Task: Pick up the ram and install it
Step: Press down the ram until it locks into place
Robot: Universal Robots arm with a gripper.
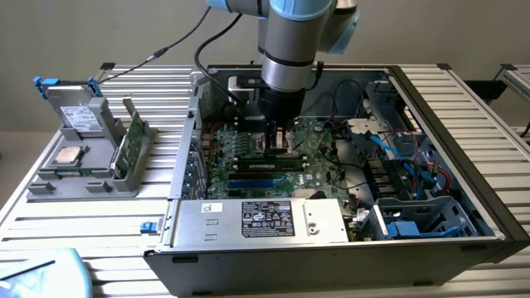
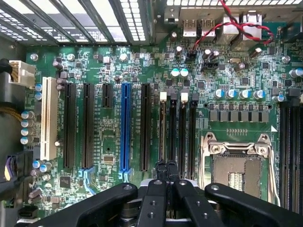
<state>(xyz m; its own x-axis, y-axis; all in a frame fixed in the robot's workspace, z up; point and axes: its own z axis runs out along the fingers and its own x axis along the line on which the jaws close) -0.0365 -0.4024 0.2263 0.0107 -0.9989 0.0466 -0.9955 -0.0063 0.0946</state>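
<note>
Exterior view: raised camera outside the open computer case point(image 1: 463, 186), looking obliquely down into it from some way off, taking in the arm and the surrounding table point(image 1: 83, 217). Wrist view: camera on the arm, close above the motherboard point(image 2: 109, 61), facing straight down. Both views share the motherboard's slots.

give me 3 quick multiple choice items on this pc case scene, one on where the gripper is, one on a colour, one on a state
1. Where is the gripper?
A. over the motherboard inside the case
B. over the tray
C. over the power supply

2. What colour is the odd-coloured long expansion slot?
A. red
B. blue
C. yellow

3. What state is the processor socket in?
A. holds a chip
B. empty
C. under a fan

Key: 1 A, the arm reaches down into the open case; 2 B, one slot is blue among black ones; 3 B, bare contacts show inside its frame.
</note>
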